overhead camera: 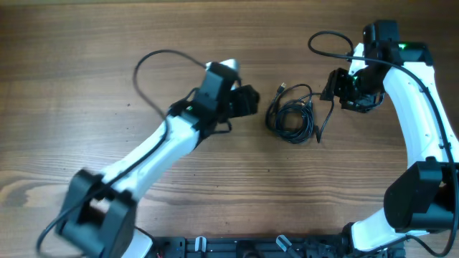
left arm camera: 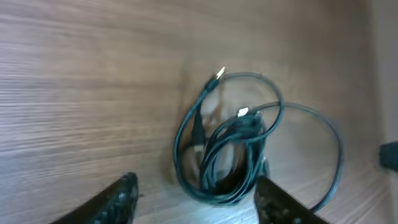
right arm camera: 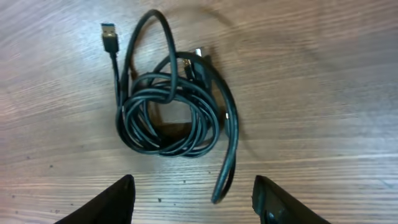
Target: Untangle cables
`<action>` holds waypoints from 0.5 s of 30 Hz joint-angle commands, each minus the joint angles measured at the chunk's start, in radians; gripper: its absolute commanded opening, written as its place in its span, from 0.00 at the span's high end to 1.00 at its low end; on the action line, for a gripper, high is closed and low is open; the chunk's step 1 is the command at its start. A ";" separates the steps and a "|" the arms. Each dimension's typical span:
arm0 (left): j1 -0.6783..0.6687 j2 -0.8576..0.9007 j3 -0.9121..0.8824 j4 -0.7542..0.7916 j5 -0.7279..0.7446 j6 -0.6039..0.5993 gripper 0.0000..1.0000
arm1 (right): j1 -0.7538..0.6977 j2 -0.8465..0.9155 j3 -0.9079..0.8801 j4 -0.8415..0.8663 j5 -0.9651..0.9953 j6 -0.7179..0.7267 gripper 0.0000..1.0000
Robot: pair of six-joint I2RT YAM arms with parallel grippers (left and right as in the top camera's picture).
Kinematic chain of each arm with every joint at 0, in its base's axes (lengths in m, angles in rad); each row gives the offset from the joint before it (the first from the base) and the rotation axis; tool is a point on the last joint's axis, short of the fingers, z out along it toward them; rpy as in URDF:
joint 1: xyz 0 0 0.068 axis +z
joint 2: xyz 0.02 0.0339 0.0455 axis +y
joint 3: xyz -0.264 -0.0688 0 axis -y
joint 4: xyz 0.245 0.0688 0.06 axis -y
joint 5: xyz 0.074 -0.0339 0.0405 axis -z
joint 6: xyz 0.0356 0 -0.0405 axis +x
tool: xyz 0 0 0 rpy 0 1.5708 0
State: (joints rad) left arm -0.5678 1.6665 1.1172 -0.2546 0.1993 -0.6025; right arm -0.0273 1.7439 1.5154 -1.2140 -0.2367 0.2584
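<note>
The cables (overhead camera: 287, 118) lie as one loosely coiled black bunch on the wooden table, between my two grippers. A pale metallic plug (overhead camera: 280, 88) sticks out at its upper left. My left gripper (overhead camera: 252, 100) hovers just left of the bunch, its jaws apart. In the left wrist view the cables (left arm camera: 245, 134) rest ahead of the open left gripper (left arm camera: 196, 196), held by nothing. My right gripper (overhead camera: 331, 86) stands open to the right of the bunch. The right wrist view shows the cables (right arm camera: 168, 149), a USB plug (right arm camera: 111, 37) and one loose loop (right arm camera: 224, 180) reaching toward the right gripper (right arm camera: 193, 186).
Thicker black arm wires arc over the table behind the left arm (overhead camera: 154, 72) and near the right arm (overhead camera: 330, 43). A dark rail (overhead camera: 251, 247) runs along the front edge. The right gripper's dark body (left arm camera: 388, 155) shows at the edge of the left wrist view.
</note>
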 commanded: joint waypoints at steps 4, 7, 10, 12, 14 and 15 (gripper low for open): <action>-0.080 0.290 0.357 -0.117 0.081 0.419 0.31 | 0.003 -0.004 0.027 0.004 -0.034 -0.041 0.37; -0.102 0.348 0.357 -0.107 0.080 0.552 0.34 | 0.003 -0.004 0.027 0.005 -0.034 -0.049 0.33; -0.103 0.401 0.357 -0.102 0.111 0.627 0.35 | 0.003 -0.004 0.027 0.005 -0.034 -0.049 0.31; -0.104 0.417 0.356 -0.105 0.165 0.658 0.35 | 0.003 -0.004 0.027 0.005 -0.034 -0.049 0.30; -0.111 0.434 0.356 -0.105 0.163 0.694 0.36 | 0.003 -0.004 0.027 0.004 -0.034 -0.049 0.30; -0.111 0.444 0.356 -0.101 0.159 0.708 0.37 | 0.003 -0.004 0.027 0.004 -0.034 -0.049 0.30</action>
State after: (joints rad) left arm -0.6746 2.0789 1.4597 -0.3599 0.3260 0.0143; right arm -0.0273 1.7439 1.5158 -1.2114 -0.2546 0.2287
